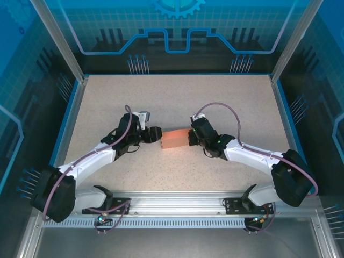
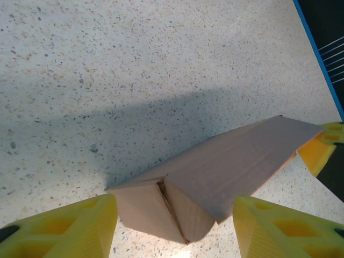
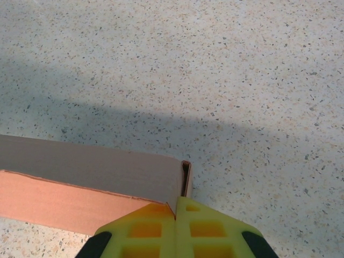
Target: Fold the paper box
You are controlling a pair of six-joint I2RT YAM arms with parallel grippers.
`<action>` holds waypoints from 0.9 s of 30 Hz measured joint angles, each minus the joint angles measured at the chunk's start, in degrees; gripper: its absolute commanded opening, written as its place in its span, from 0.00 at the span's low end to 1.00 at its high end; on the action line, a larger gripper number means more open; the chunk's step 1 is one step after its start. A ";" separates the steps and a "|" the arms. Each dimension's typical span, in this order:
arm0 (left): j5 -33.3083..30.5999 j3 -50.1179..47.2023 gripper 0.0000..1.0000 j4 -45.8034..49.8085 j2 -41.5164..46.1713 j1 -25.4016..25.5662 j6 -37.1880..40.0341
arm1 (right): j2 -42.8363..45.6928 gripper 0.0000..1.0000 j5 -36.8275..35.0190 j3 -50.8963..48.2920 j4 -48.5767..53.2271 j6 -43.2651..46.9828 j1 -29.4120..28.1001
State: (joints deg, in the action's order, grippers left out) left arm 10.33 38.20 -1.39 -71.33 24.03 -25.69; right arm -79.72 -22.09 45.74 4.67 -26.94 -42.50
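Paper box [image 1: 174,138] looks nearly closed. Right fingers [image 3: 204,228] pinch its far edge shut; left fingers [image 2: 70,226] stand open astride the near end, whose flaps probably need pressing flush next.

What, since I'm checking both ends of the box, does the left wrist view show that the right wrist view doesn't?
Left wrist adds: the folded end of the paper box, flaps meeting at a seam, between the fingers of the open left gripper. Right wrist adds: the opposite end, a narrow slit at its corner, the shut right gripper pinching there. Shared: the box held above the speckled table.
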 measured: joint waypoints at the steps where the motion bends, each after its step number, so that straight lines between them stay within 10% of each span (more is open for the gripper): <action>1: 0.07 0.04 0.60 -0.52 -0.55 0.00 -0.20 | 0.00 0.03 -0.02 0.00 0.00 0.00 0.00; 27: 4.76 -3.98 0.46 -10.23 -5.16 -0.24 -3.65 | 0.48 0.19 0.00 0.13 2.38 1.68 -0.37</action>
State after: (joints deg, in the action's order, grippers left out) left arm 15.09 34.22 -11.62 -76.49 23.79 -29.34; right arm -79.24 -22.09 45.87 7.05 -25.26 -42.87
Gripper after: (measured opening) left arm 0.456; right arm 0.162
